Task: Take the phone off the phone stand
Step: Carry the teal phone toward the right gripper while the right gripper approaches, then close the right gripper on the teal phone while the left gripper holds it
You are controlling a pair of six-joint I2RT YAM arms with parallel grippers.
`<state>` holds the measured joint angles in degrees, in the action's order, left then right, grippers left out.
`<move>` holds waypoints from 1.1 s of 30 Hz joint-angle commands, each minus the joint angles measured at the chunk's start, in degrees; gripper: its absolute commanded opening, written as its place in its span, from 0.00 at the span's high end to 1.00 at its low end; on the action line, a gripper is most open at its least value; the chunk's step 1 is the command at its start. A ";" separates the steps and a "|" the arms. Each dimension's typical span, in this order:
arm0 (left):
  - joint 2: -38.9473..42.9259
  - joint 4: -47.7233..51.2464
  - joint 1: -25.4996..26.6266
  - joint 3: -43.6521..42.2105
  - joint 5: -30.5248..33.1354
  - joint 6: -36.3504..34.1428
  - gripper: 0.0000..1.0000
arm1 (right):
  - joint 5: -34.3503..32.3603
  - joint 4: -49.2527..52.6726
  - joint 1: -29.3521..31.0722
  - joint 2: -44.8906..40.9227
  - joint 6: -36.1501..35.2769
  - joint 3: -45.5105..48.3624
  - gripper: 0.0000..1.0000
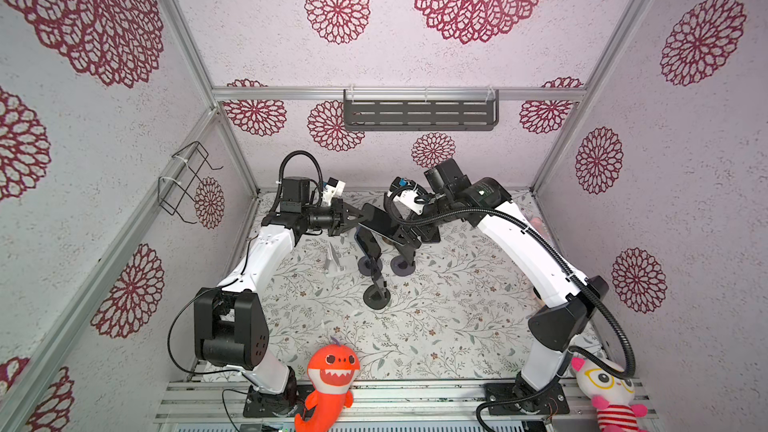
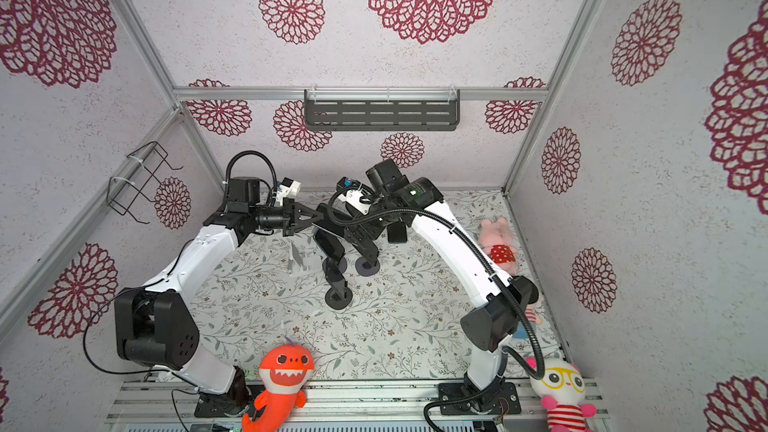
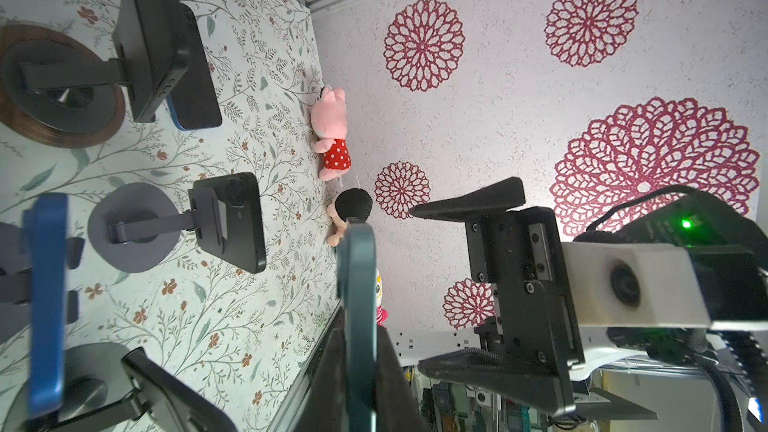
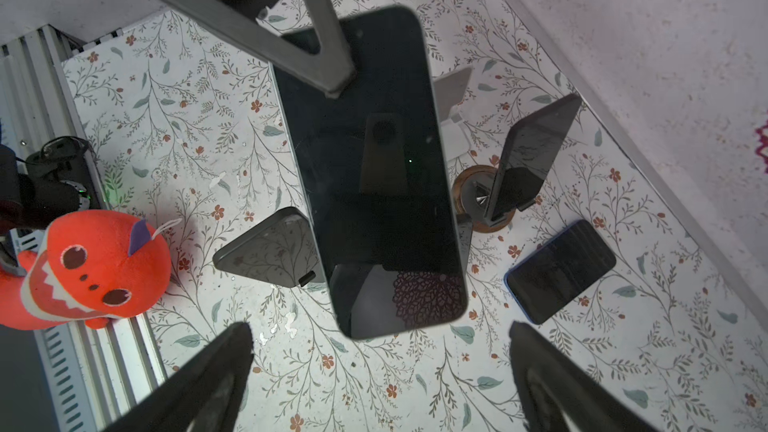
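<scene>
Phone [image 4: 374, 168] in left hand [image 1: 360, 216], seemingly aloft.

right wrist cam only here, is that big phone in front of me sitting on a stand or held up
Observer: Held up. In a top view the left gripper pinches the phone by one end, clear of the stands.
Operator: what colour is its edge
Observer: Dark teal, in the left wrist view.
Operator: anything else i can't see
Observer: A pink plush lies on the table by the right wall.
</scene>
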<state>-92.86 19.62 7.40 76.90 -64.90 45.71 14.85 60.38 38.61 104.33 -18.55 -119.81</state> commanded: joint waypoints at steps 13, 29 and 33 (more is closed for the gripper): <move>-1.77 -6.42 2.03 -0.70 -4.61 2.36 1.00 | 0.42 -0.45 2.43 6.30 -4.91 -4.72 0.01; -1.94 -6.58 2.02 -0.79 -4.53 2.45 1.00 | -2.01 -2.31 2.31 8.29 -3.99 -5.36 0.18; -1.89 -6.54 2.02 -0.79 -4.44 2.45 1.00 | -3.13 -3.28 2.26 8.45 -3.49 -5.11 0.22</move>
<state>-94.59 15.66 9.10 76.09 -67.16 47.46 13.13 58.61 40.82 112.68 -22.48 -123.11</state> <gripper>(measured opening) 0.113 0.785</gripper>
